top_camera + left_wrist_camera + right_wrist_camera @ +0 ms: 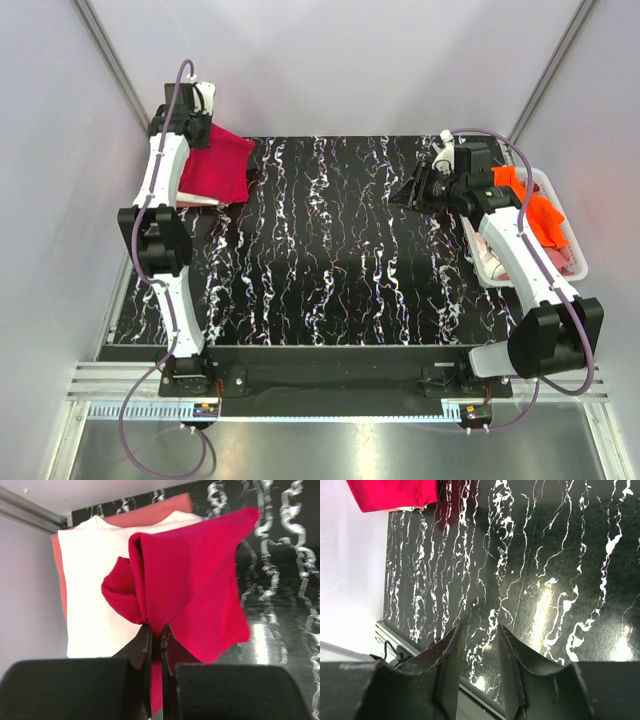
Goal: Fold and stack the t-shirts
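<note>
Black surface (pixel 330 260): left claw (pixel 155 632) clamps red shirt (pixel 195 580) over ten-o'clock stack (pixel 95 595). Right claw (pixel 477 645) apart; orange shirt (pixel 540 215), three o'clock, awaits folding.

left fingers (pixel 146 680) together, right fingers (pixel 449 670) apart

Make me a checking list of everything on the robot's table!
Surface: black tabletop with white marble veins.
Job's things: crimson-red cloth t-shirt hanging over folded white t-shirt and salmon-pink t-shirt; bright orange t-shirt in white perforated plastic basket.
Clutter: nothing seen.
Grippers: left gripper shut on the red t-shirt; right gripper open, holding nothing.
Cables: purple cables along both arms.
Surroundings: pale grey walls; metal rails at the near edge.
</note>
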Robot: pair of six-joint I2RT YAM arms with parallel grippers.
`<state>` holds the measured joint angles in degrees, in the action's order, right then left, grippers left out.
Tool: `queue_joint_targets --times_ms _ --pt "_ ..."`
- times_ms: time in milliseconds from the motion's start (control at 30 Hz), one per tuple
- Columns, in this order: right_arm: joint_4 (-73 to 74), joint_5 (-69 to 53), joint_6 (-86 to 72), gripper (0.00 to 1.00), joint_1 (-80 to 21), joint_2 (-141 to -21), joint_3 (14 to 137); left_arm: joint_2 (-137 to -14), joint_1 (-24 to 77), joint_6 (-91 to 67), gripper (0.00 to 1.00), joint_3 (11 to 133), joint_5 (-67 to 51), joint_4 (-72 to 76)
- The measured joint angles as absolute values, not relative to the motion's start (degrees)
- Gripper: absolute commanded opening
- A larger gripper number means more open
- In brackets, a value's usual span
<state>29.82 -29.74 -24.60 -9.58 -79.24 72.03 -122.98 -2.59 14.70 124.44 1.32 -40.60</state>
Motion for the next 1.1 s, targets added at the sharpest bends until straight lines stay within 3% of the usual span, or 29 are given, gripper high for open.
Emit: queue_joint_targets --times_ms 333,533,833,1100 --pt "29.82 -29.67 -23.79 0.41 -9.52 -81.41 73.32 -125.10 -7.64 16.75 0.00 126.13 -1.89 -40.51" --pt "29.78 -29.63 -23.66 0.41 -9.23 -81.67 73.41 -118.58 -7.31 16.78 0.00 119.70 -3.33 -40.95" --pt "29.67 -29.65 -23.57 0.41 -9.06 -81.67 73.41 -110.13 -7.05 16.78 0.00 119.39 -4.80 -40.95" --pt "29.47 -29.76 -23.59 0.41 -8.97 -81.67 73.41 -109.56 -7.05 16.80 0.00 119.07 -5.08 -41.32"
